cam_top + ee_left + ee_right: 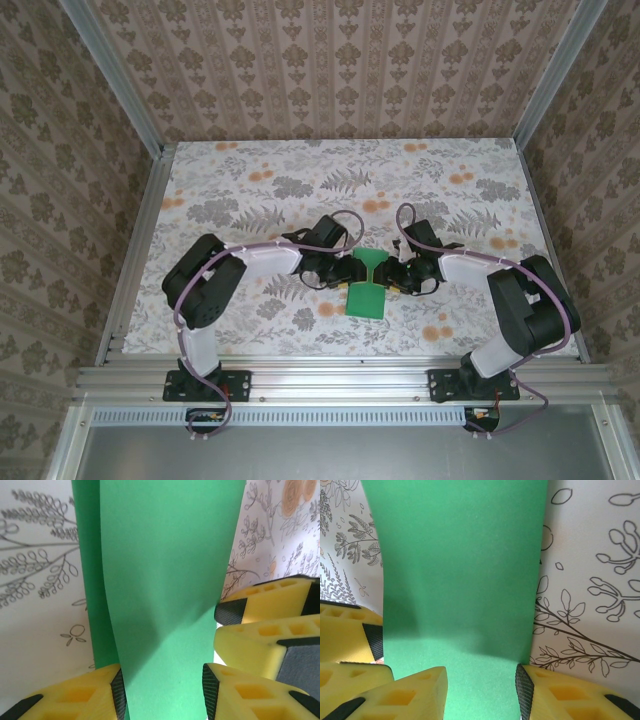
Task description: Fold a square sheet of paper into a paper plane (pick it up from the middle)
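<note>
Paper first: the square sheet of paper [366, 298], bright green, sits close to the middle of the floral tabletop [250, 170] from side to side, and somewhat toward the tabletop's near edge. From above we see its near part spread wide and flat on the tabletop, while its middle shows only as a thin neck.

The left gripper [345, 270] reaches low over the tabletop from the left and meets the sheet at that neck. The right gripper [393, 275] meets it there from the right. The two claws face each other, close together.

In the left wrist view we see the left claw's yellow fingers [90, 697] standing partly apart, with the sheet filling the gap and its edges against both dark pads. We read this claw as not yet closed on the paper across its width. The paper bows here, and a second, darker green layer shows along one edge. The other claw's fingers sit just beside it, tips up against the sheet's edge.

In the right wrist view the right claw's fingers [560, 695] are likewise partly apart, with the green strip running between them and touching both pads. We take this claw too as not gripping the sheet. Printed tabletop shows on either side of the strip.
</note>
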{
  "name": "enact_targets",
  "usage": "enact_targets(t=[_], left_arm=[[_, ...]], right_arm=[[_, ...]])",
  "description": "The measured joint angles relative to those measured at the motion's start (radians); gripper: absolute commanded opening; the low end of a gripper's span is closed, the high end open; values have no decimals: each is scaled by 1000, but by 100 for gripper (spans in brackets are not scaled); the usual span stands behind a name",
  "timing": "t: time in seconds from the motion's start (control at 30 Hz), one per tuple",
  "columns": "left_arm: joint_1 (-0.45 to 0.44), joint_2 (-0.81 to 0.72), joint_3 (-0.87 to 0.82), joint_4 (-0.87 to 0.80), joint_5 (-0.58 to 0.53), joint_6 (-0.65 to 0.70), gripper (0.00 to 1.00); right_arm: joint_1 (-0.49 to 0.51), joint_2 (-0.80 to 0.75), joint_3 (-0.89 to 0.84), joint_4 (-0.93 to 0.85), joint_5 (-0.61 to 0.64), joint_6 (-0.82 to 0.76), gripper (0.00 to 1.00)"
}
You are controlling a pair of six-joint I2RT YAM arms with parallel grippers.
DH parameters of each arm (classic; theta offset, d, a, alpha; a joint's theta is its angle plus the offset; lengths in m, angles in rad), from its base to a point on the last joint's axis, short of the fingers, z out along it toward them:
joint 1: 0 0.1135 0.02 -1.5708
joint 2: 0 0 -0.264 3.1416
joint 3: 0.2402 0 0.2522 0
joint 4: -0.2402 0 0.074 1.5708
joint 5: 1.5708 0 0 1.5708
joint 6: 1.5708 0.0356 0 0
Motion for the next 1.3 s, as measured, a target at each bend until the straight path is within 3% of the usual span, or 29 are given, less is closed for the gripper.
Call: enact_targets(t=[0.4,0.5,0.63,0.7,1.0,1.17,1.3], left_arm=[[15,18,3,44,19,-33,36],[26,41,11,55,25,-43,27],[35,58,16,56,29,-55,6],[38,58,16,60,30,-60,2],[39,39,16,47,26,-66,0],[46,13,17,18,25,-63,0],[53,9,31,-56,13,-42,0]], right_arm=[[-8,0,-2,1,-10,-1,45],[-11,0,-2,0,-14,-3,45],[-14,-22,-2,-24,-15,-10,47],[-16,-52,-2,-48,-11,-19,49],[8,-364,-63,-103,35,-61,51],[121,-561,-153,-105,117,-84,51],[182,-615,-178,-122,187,-90,51]])
